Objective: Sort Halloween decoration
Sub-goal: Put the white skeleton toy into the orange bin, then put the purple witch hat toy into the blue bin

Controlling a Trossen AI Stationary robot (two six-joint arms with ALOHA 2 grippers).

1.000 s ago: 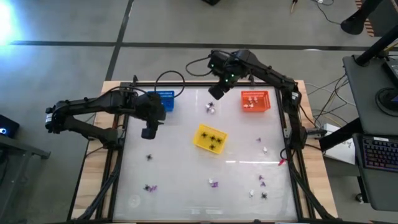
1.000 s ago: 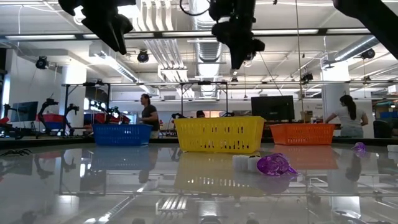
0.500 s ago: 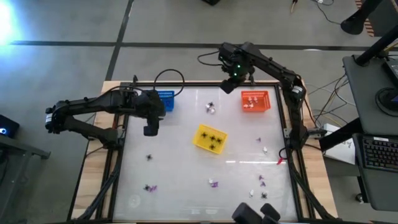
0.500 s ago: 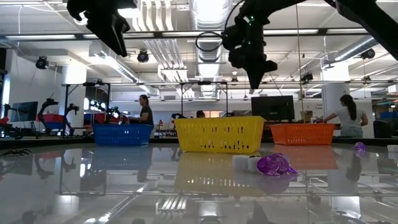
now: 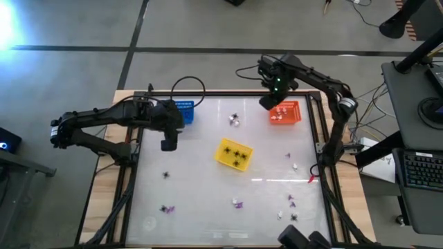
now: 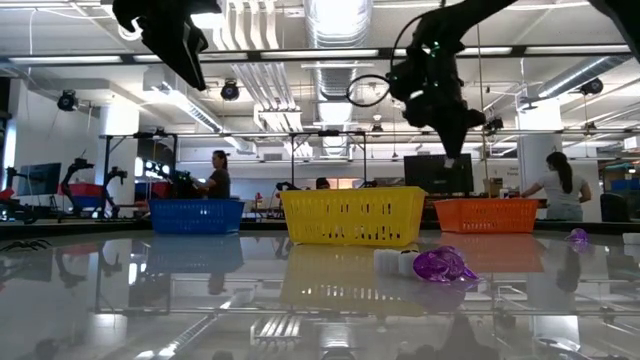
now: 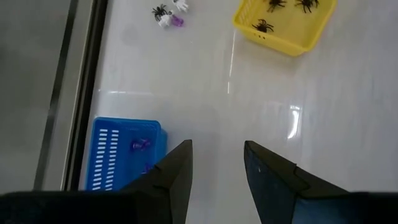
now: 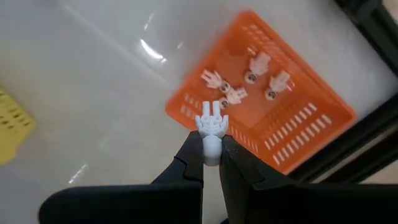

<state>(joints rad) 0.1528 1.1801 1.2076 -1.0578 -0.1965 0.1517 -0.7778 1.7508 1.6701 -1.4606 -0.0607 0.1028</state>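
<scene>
My right gripper (image 8: pixel 211 155) hangs over the orange basket (image 5: pixel 291 114), above its left edge, shut on a small white skeleton figure. In the high view the right gripper (image 5: pixel 268 102) stands at the far right of the table. Several white pieces (image 8: pixel 252 78) lie on the orange basket's floor. The yellow basket (image 5: pixel 234 153) holds black spiders (image 7: pixel 264 26). The blue basket (image 7: pixel 124 155) holds purple bits. My left gripper (image 7: pixel 217 155) waits open and empty, high beside the blue basket. My right gripper pinches the white piece by its rounded head end (image 8: pixel 211 148) between its two fingertips. The fingers point down from above. The skeleton's body and legs stick out past the fingertips, and the piece is lifted clear over the basket's edge.
Loose black, purple and white pieces lie on the glossy table: a cluster (image 5: pixel 235 120) at the far middle, others at the left (image 5: pixel 167 174), the near left (image 5: pixel 167 208), the near middle (image 5: pixel 238 204) and the near right (image 5: pixel 291 202). A dark frame rail (image 5: pixel 318 138) borders the table.
My right gripper, still shut on the white piece, has gone toward the table's right edge and down, from above the far-middle cluster to over the orange basket's left edge.
</scene>
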